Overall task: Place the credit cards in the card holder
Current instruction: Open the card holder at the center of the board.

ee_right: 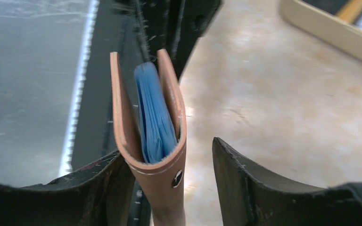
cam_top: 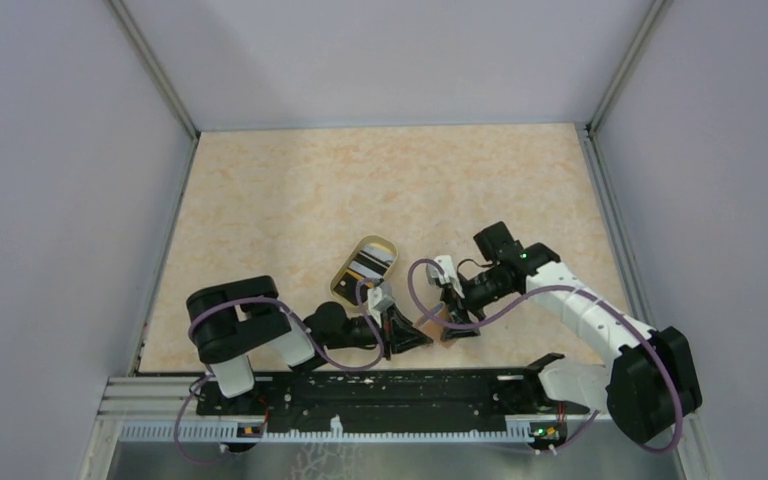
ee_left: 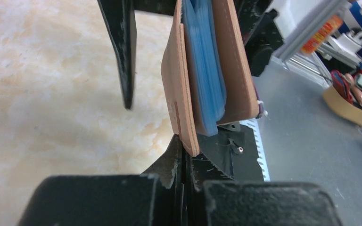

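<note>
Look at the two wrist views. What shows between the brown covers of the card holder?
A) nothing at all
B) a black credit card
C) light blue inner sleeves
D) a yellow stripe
C: in both wrist views, light blue sleeves fill the gap between the two brown covers of the card holder.

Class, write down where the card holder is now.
Top view: the card holder is by the near edge of the table, about centre, pinched by the left gripper and flanked by the open right gripper.
</note>
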